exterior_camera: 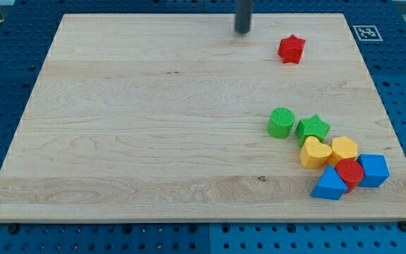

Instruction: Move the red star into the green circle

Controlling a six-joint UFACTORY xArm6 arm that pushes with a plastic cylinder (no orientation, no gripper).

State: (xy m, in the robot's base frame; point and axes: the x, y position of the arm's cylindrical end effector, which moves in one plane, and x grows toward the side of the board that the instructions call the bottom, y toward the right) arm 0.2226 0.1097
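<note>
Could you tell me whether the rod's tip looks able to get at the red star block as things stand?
Probably yes. My tip sits near the view's top, to the left of the red star block, with only bare wooden board between them. The green circle block and its neighbours lie well below.

my tip point(242, 31) left of red star point(291, 49)

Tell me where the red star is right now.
The red star sits alone near the view's top right of the board, to the right of my tip and well above the green circle.
</note>
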